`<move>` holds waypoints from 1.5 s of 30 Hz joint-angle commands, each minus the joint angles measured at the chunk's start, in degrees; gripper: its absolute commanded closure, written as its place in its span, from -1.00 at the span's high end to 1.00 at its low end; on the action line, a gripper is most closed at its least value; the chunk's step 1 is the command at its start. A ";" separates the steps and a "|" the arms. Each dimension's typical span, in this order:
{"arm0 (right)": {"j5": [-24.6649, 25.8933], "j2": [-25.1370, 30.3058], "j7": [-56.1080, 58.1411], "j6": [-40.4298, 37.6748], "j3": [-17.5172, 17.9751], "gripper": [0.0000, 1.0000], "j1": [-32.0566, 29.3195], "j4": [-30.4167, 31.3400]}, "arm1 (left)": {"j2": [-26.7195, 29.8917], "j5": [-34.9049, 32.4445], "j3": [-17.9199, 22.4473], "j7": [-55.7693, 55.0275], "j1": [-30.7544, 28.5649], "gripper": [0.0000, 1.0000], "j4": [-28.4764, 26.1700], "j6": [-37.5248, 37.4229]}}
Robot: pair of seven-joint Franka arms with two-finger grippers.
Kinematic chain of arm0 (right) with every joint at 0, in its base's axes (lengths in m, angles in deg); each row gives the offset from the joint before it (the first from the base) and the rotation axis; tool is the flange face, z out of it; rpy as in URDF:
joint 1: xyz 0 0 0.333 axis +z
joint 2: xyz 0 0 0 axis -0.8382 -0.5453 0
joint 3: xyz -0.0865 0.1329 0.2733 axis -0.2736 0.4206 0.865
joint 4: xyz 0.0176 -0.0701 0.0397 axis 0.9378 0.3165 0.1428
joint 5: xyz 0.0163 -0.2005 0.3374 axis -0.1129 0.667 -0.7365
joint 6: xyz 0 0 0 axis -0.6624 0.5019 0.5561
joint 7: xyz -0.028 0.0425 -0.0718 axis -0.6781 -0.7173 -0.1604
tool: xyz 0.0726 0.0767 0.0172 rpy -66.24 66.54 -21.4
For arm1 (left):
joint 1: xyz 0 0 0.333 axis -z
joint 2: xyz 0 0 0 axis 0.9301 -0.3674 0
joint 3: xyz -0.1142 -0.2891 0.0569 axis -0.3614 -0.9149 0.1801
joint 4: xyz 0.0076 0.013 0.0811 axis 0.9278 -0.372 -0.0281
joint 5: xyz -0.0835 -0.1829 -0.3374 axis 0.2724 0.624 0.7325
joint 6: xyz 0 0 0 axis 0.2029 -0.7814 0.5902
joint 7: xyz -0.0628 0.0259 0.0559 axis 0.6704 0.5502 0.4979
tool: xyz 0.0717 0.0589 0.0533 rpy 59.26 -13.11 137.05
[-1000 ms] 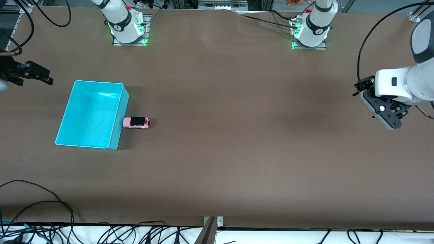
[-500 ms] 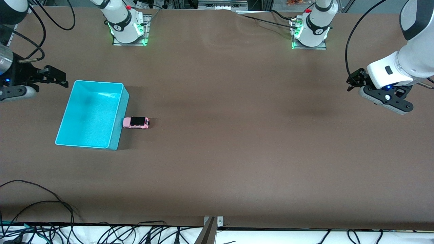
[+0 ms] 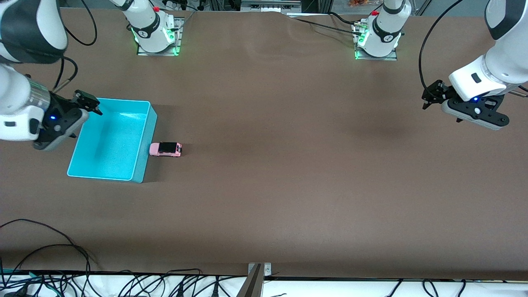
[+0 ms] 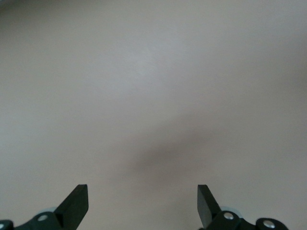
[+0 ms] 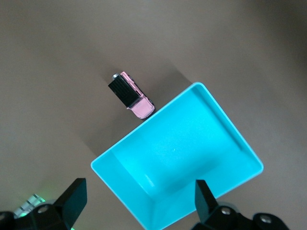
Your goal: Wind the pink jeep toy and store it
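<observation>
Brown matte table covering is spread wide, with few things carried on it. Nothing of the task is judged done: the tiny boxy pink jeep toy with its black roof is seen unwound on the table, touching or just beside the outer wall of the open turquoise plastic bin. Over the bin's corner the right tool is held with fingers wide and empty, the jeep lying below and aside. The left tool, likewise spread and empty, waits over bare table at its own end, well apart. Ample open room is left around the jeep except on the bin side.
</observation>
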 commanded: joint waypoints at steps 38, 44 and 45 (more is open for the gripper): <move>-1.05 -10.21 26.68 35.16 4.44 1.00 4.43 24.96 | -3.20 2.66 1.01 -9.58 -4.62 1.00 13.97 -7.01; -1.05 -10.21 28.35 44.75 4.44 1.00 5.57 30.42 | -3.20 2.66 1.00 -9.58 -4.70 1.00 14.24 -7.01; -1.05 -10.38 28.87 45.80 4.44 1.00 5.57 31.12 | -3.20 2.66 1.00 -9.50 -4.70 1.00 14.24 -7.01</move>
